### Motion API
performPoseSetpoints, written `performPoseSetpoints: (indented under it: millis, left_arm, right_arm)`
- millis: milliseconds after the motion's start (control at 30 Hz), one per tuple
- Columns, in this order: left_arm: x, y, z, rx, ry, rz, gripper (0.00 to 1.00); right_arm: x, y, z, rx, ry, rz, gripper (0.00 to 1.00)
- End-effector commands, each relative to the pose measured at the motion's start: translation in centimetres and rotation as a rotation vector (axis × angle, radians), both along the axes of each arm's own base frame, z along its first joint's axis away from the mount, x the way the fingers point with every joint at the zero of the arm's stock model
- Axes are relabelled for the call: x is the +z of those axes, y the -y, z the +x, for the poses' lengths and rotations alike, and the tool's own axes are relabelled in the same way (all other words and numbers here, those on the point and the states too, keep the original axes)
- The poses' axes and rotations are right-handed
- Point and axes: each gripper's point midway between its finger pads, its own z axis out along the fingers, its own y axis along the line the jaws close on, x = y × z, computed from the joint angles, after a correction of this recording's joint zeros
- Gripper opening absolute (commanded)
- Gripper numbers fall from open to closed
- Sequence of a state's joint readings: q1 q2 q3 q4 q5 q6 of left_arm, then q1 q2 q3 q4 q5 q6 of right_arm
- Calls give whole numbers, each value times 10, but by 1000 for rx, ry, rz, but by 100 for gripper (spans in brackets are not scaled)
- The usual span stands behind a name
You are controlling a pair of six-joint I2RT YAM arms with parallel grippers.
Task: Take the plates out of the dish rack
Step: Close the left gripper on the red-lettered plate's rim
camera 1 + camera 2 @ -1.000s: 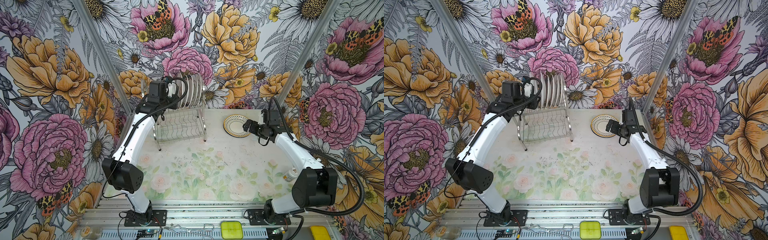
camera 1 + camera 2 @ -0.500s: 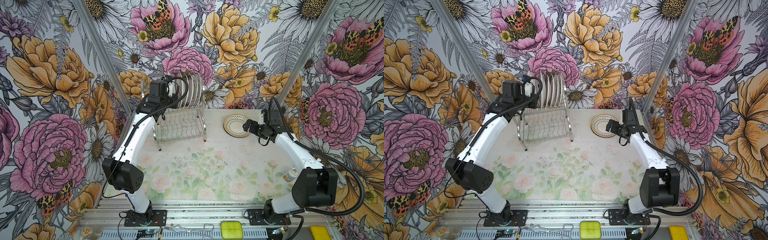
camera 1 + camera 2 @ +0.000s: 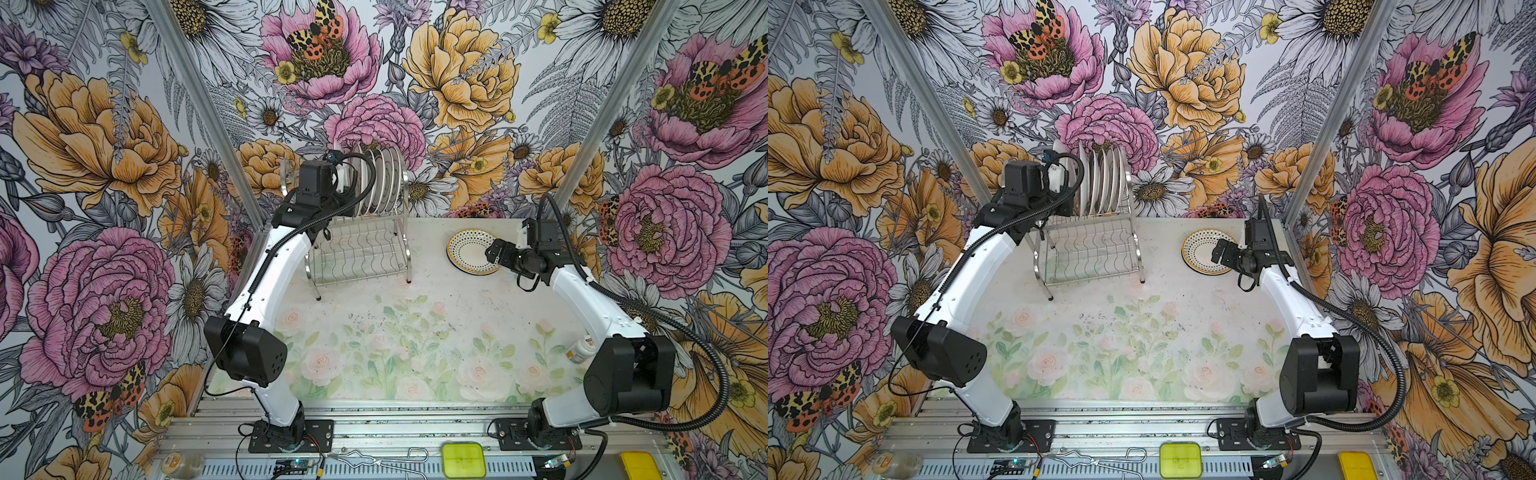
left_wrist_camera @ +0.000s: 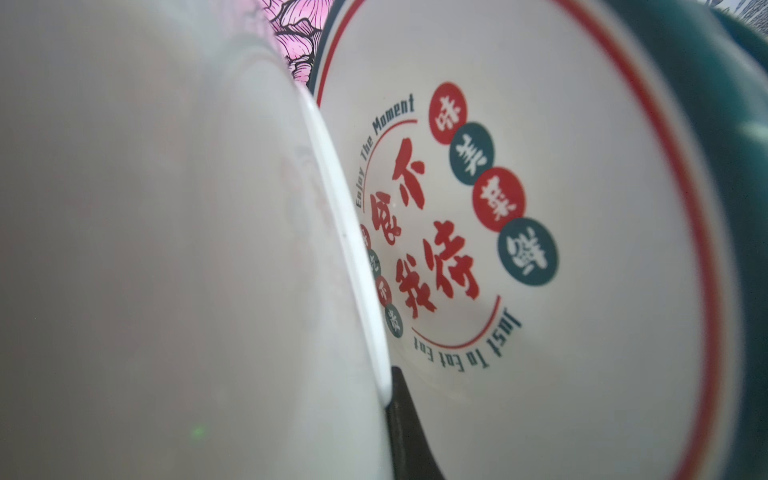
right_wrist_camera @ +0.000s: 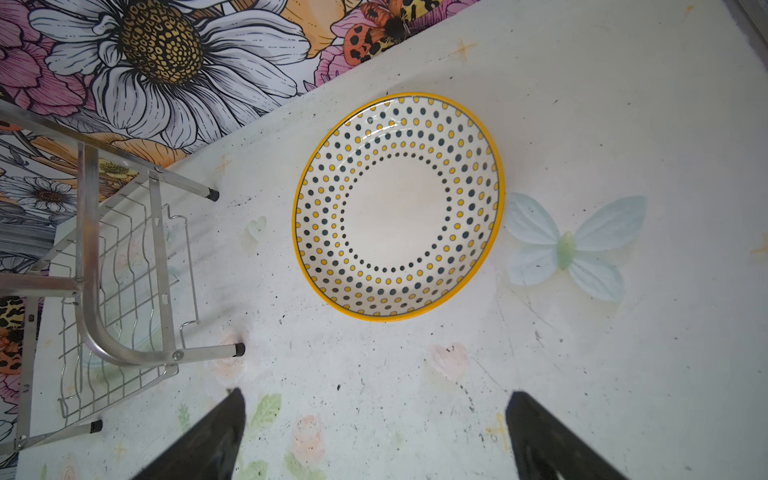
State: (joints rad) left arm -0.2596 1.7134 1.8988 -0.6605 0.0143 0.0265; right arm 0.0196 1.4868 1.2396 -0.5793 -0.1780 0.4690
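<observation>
The table [image 3: 415, 332] carries the rack [image 3: 361, 257] at its back. The plates [image 3: 386, 178] stand on edge in the rack's top tier, their faces square to its length. A plate therefore comes free only upward, along its own plane.

The left arm [image 3: 274, 274] is the nearer. It reaches up from the rack's front-left, forearm raised, with the wrist level with the top tier at the row's left end. The left gripper [image 3: 343, 183] is clamped on the rim of the end plate [image 4: 166, 249]. One finger [image 4: 401, 415] is wedged between that plate and the lettered plate [image 4: 540, 249] next along. I judge the lift must go straight up to clear the wires.

Right of the rack, a dotted plate [image 3: 469, 251] lies flat on the table. The right gripper [image 5: 376, 399] hovers just by it, jaws wide, holding nothing.
</observation>
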Motion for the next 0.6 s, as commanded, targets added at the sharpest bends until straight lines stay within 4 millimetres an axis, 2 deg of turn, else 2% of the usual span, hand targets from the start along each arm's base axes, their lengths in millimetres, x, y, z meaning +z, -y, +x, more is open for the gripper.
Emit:
performPoseSetpoints:
  millis: [0, 267, 567]
  left_arm:
    - [19, -10, -7, 25, 52, 33, 3]
    - [32, -5, -14, 2, 73, -5, 1]
    - [58, -11, -38, -1, 128, -22, 0]
  right_arm:
    - [16, 1, 10, 8, 50, 2, 99]
    - [18, 2, 7, 6, 57, 0, 99]
    - [16, -2, 13, 19, 50, 18, 99]
